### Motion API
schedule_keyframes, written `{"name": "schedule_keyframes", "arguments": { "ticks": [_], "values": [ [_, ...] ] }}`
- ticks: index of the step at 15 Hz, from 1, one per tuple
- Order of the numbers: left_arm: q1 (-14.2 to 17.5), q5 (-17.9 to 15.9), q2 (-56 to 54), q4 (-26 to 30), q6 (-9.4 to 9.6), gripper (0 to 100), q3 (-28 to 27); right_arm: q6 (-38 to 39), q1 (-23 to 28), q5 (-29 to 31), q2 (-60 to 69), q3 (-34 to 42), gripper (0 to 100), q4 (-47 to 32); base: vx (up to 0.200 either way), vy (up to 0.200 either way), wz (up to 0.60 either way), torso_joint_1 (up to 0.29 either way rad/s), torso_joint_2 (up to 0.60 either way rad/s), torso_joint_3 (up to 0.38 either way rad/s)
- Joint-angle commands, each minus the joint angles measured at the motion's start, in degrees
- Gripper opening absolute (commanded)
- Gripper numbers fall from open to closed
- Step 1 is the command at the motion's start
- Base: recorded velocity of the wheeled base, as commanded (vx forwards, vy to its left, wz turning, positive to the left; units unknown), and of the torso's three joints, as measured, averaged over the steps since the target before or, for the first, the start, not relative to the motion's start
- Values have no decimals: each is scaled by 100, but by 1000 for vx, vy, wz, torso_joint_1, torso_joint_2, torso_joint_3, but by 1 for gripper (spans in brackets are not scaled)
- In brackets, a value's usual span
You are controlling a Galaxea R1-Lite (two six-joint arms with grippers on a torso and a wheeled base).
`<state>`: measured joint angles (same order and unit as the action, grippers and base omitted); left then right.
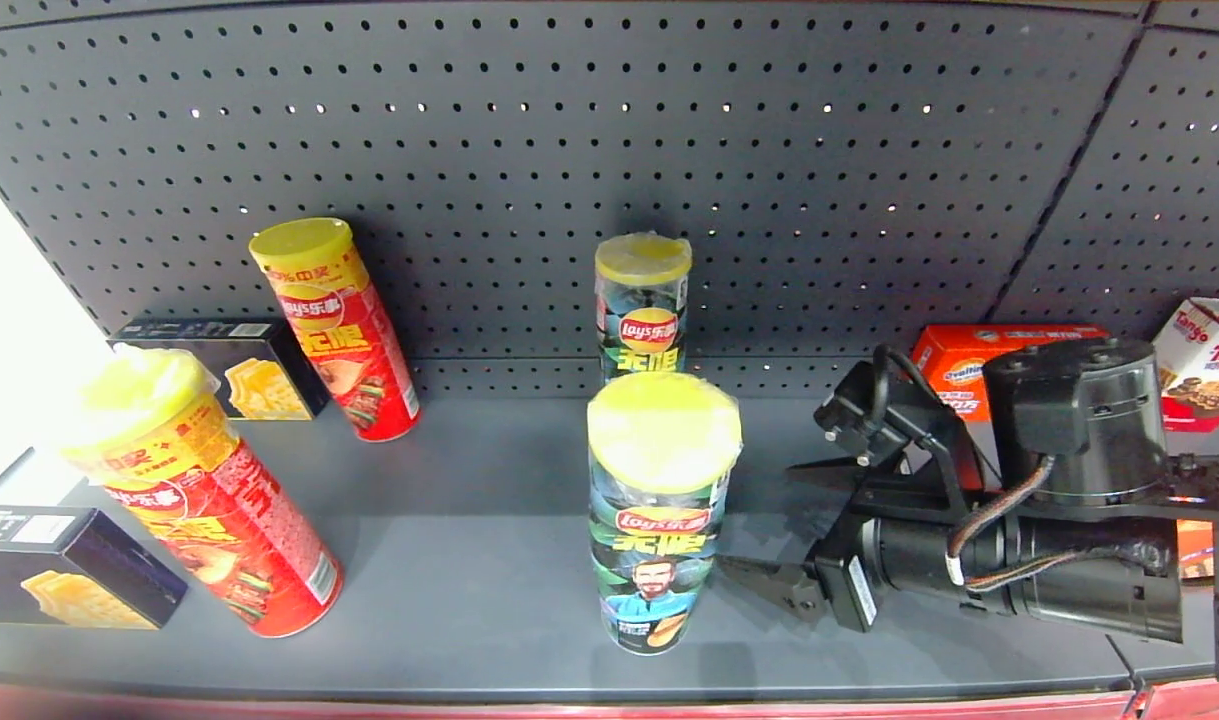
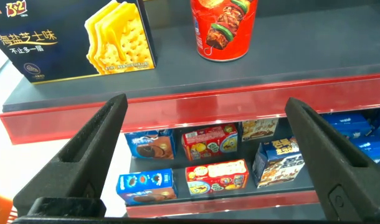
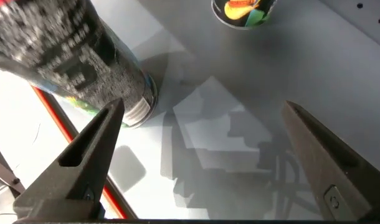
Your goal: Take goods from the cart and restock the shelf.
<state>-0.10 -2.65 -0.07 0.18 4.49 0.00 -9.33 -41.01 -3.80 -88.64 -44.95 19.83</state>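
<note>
Shelf (image 1: 449,590): grey deck w/ red front lip, pegboard (image 1: 569,150) behind. Landmark = front green can (image 1: 659,510), upright near the lip, approx mid-shelf, yellow lid on.

R arm (image 1: 1059,560) lies low over the deck, right of front green can, pointing at it. R tool (image 1: 797,528) is spread wide w/ nothing in it. Its nearer fingertip sits right up by the can's lower side; can't tell if they touch. In the R wrist view the R tool (image 3: 202,168) frames bare deck, w/ front green can (image 3: 71,56) just past one finger.

L tool (image 2: 205,162) is also wide and empty. It hangs out in front of the lip, well left of front green can.

Rear green can (image 1: 642,305) stands straight behind front green can, against the pegboard; its base also shows in the R wrist view (image 3: 243,11). Front red can (image 1: 204,500) is well left of front green can, near the lip, and the L wrist view shows its base (image 2: 224,31). Rear red can (image 1: 334,325) is left of and behind front green can, by the pegboard.

Two dark boxes lie further left than the red cans: rear box (image 1: 234,365) at the pegboard, front box (image 1: 64,565) near the lip, just beside front red can (image 2: 71,37).

Orange box (image 1: 969,355) is right of and behind front green can, partly hidden by R arm. White box (image 1: 1204,360) is further right again.

Small packs (image 2: 209,155) sit on lower shelves under the lip.
</note>
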Motion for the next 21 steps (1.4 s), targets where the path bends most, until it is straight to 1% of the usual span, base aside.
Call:
{"name": "schedule_keyframes", "arguments": {
  "ticks": [1, 2, 3, 4, 8, 9, 10, 11, 13, 16, 18, 19, 20, 21],
  "values": [
    [1, 1, 7, -1, 0, 100, 0, 1, 295, 2, 461, 223, 100, 3, 0, 0, 0, 0, 0, 0],
    [1, 1, 7, -1, 8, 100, 0, 1, 673, 11, 918, 390, 100, 47, 0, 0, 0, 0, 0, 0],
    [1, 1, 7, -1, 8, 100, 0, 10, 840, 29, 1103, 443, 100, 82, 0, 0, 0, 0, 0, 0],
    [1, 1, 7, -1, 8, 100, 0, 19, 1236, 29, 1578, 557, 100, 108, 0, 0, 0, 0, 0, 0],
    [1, -8, 7, -1, 17, 100, 0, 54, 2326, 46, 3019, 1172, 100, 108, 0, 0, 0, 0, 0, 0],
    [1, -8, 7, -1, 44, 100, 0, 62, 2783, 134, 3669, 1612, 100, 108, 0, 0, 0, 0, 0, 0],
    [1, -8, 7, -1, 44, 100, 0, 62, 2923, 152, 3933, 1814, 100, 108, 0, 0, 0, 0, 0, 0],
    [1, -8, 7, -1, 44, 100, 0, 106, 3213, 222, 4627, 2350, 100, 91, 0, 0, 0, 0, 0, 0],
    [1, -8, 7, -1, 44, 100, 0, 124, 3714, 240, 5559, 3062, 100, 64, 0, 0, 0, 0, 0, 0],
    [1, 1, 7, -9, 52, 100, 0, 124, 4127, 257, 6746, 3897, 100, -50, 0, 0, 0, 0, 0, 0],
    [1, 10, 7, -9, 61, 100, 0, 133, 4250, 257, 7704, 4187, 100, -718, 0, 0, 0, 0, 0, 0],
    [1, 1, 7, -9, 61, 100, 0, 212, 4277, 292, 8328, 4266, 100, -1298, 0, 0, 0, 0, 0, 0],
    [1, 1, 7, -9, 61, 100, 0, 476, 4198, 512, 8864, 4407, 100, -1904, 0, 0, 0, 0, 0, 0],
    [1, 1, 7, -9, 70, 100, 0, 748, 4189, 881, 8864, 4468, 100, -1764, 0, 0, 0, 0, 0, 0]
  ]
}}
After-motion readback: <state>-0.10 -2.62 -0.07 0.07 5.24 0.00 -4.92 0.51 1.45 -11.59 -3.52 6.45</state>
